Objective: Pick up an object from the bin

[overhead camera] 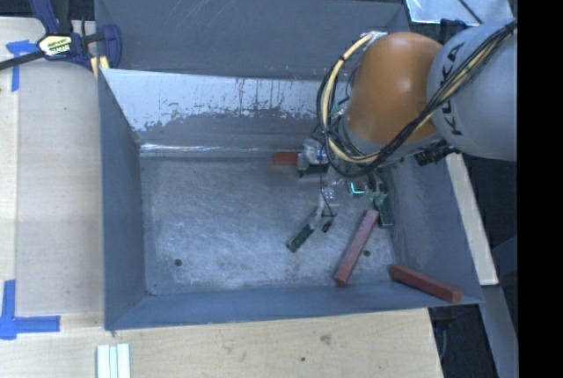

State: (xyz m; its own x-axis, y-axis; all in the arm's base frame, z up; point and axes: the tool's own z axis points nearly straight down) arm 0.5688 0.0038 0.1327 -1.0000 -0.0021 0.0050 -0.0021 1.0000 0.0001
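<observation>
My gripper (pixel 327 211) hangs low over the bin floor, right of the middle, under the arm's orange cover. The small dark green piece (pixel 301 237) just below and left of it is the tip of one of its fingers. A long red-brown bar (pixel 355 247) lies slanted immediately to the gripper's right, its lower end near the front wall. Nothing is visibly held.
A second red-brown bar (pixel 425 282) rests in the front right corner against the sloping wall. A small red block (pixel 284 159) sits by the back wall, left of the arm. The arm covers the bin's right back part.
</observation>
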